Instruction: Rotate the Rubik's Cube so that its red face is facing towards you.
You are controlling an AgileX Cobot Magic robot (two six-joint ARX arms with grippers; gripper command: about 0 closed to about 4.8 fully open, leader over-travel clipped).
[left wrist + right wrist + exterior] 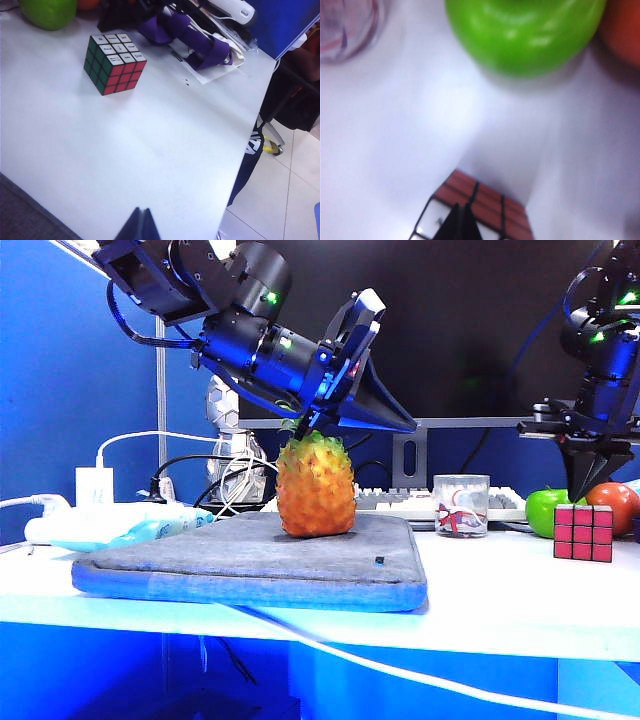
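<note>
Rubik's Cube [583,532] sits on the white table [480,600] at the far right of the exterior view, just in front of a green apple [546,511] and a red fruit [618,502]. Its red face [583,533] already looks toward the exterior camera; white side up, green to one flank in the left wrist view.

Right gripper [590,483] hangs directly above the cube, roughly 12 o'clock from it, fingertips pinched together, nothing held. Cube has no long axis; approach is straight down.

Left gripper [300,427] is well apart, over the pineapple [316,488] on the grey mat [250,565], tips together, empty. Cube lies toward 3 o'clock from it.

Right arm is clearly nearer.
</note>
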